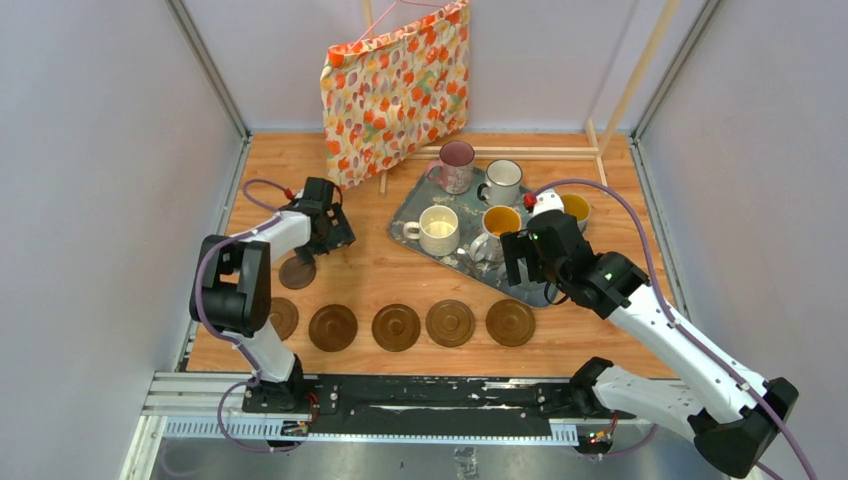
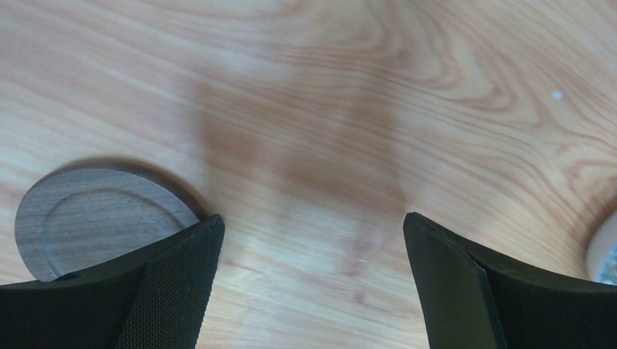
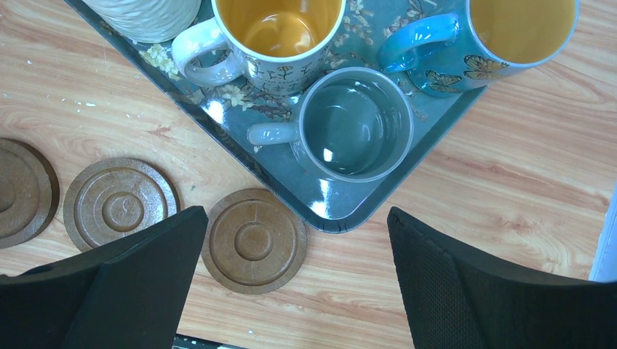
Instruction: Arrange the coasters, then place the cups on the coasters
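Five brown coasters lie in a row near the front, from one (image 1: pixel 283 317) half hidden by my left arm to the rightmost (image 1: pixel 510 322). A sixth coaster (image 1: pixel 297 272) lies apart behind the row's left end. My left gripper (image 1: pixel 325 235) hovers open just right of it, with bare wood between the jaws (image 2: pixel 313 222) and that coaster (image 2: pixel 94 218) outside the left finger. The cups stand on the tray (image 1: pixel 415 200): pink (image 1: pixel 456 166), white (image 1: pixel 502 182), cream (image 1: pixel 438 229), yellow-inside (image 1: pixel 498 222). My right gripper (image 3: pixel 297 214) is open and empty above the tray's near corner, with the grey cup (image 3: pixel 356 127) just beyond.
A floral fabric bag (image 1: pixel 395 85) hangs at the back, above the table's far edge. Thin wooden sticks (image 1: pixel 520 152) lie behind the tray. A blue-handled butterfly mug (image 3: pixel 502 33) sits at the tray's right corner. Grey walls close in both sides.
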You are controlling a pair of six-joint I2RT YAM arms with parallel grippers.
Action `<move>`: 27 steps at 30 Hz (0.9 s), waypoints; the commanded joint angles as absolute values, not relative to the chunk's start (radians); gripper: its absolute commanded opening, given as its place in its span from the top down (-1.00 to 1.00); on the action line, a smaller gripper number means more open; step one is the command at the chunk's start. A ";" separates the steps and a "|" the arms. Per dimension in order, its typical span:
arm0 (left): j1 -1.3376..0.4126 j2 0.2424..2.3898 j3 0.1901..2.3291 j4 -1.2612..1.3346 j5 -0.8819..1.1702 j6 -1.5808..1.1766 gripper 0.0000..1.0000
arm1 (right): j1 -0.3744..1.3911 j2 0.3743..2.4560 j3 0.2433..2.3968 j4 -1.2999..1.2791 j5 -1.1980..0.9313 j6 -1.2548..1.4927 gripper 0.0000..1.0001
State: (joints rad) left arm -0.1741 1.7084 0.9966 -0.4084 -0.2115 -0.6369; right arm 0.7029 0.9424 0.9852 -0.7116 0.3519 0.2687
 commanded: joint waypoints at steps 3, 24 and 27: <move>-0.074 1.665 0.885 -0.447 -0.199 -0.617 -1.00 | 0.717 0.943 0.992 -0.739 0.364 0.271 -0.99; 0.291 1.493 0.807 -0.485 -0.182 -0.601 -1.00 | 0.718 0.951 0.994 -0.733 0.344 0.264 -0.99; 0.336 1.473 0.788 -0.485 -0.176 -0.615 -1.00 | 0.717 0.950 0.993 -0.733 0.339 0.264 -0.99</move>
